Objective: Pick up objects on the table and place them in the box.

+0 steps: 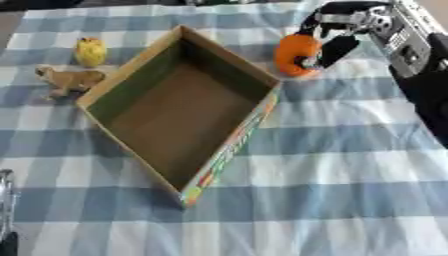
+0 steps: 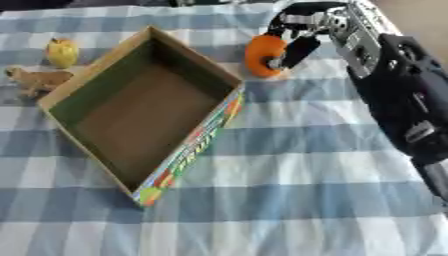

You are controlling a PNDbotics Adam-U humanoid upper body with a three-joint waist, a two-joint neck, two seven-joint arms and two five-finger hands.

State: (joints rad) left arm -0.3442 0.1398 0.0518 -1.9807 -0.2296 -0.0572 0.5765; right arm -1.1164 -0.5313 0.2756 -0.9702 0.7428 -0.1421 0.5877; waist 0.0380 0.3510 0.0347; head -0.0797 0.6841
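An open cardboard box (image 1: 236, 142) lies empty in the middle of the checked cloth. Just beyond its far right corner is an orange round object (image 1: 293, 54), and my right hand (image 1: 337, 35) comes in from the upper right with its fingers and thumb curled round it. A yellow fruit-like toy (image 1: 90, 51) stands left of the box. Beside it, nearer me, lies a small tan animal figure (image 1: 70, 79). A sliver of my left hand (image 1: 5, 210) shows at the lower left edge; its fingers are hidden.
The blue and white checked tablecloth (image 1: 332, 190) covers the whole table. My right forearm (image 2: 394, 95) crosses the upper right side. The box's colourful printed side (image 2: 188, 150) faces the near right.
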